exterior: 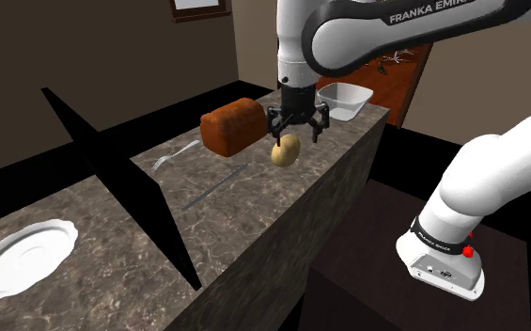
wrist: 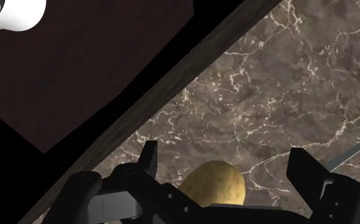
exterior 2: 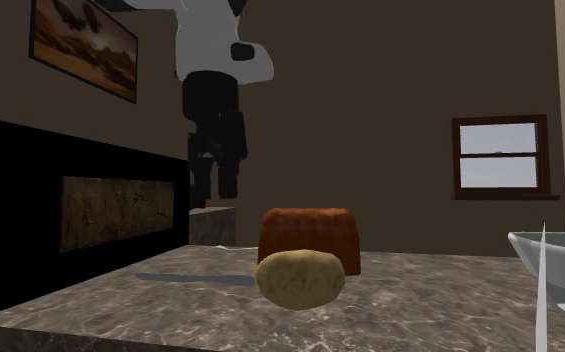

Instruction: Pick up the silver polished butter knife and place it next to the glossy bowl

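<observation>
1. From my station, the white arm (exterior: 367, 33) carries lettering that reads "FRANKA EMIK" before the shoulder view's top edge cuts it off.
2. The arm's base (exterior: 442, 259) has a dark band with small pale print that I cannot read.
3. The gripper (exterior: 298, 134) hangs above the marbled counter (exterior: 254, 216) with its fingers (wrist: 148, 159) spread wide and nothing between them touching.
4. In the wrist view a potato (wrist: 213, 184) sits below and between the fingers, clear of both.
5. The butter knife (exterior: 214, 188) lies flat on the counter, a thin grey strip between the black divider (exterior: 122, 179) and the potato, just beside a brown bread loaf (exterior: 233, 126).
6. The white bowl (exterior: 341, 99) stands at the counter's far end, well apart from the knife.
7. A fork (exterior: 174, 155) lies beside the loaf, and a white plate (exterior: 23, 259) rests beyond the divider.
</observation>
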Action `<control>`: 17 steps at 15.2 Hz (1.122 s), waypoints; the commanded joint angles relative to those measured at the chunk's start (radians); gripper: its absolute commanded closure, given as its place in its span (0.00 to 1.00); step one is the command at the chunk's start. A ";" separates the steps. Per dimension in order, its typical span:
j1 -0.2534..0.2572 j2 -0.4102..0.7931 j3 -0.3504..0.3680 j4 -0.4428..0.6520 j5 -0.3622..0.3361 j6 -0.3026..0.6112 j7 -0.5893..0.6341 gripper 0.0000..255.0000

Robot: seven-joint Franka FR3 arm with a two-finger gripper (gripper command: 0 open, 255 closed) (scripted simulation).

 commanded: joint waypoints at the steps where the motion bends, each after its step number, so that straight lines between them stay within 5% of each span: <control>1: -0.023 0.063 0.056 0.024 0.000 0.043 0.121 0.00; 6: -0.094 0.275 0.186 0.139 -0.078 0.131 0.423 0.00; 10: -0.125 0.479 0.255 0.259 -0.210 0.172 0.689 0.00; 17: -0.034 0.828 0.212 0.526 -0.452 0.162 1.098 0.00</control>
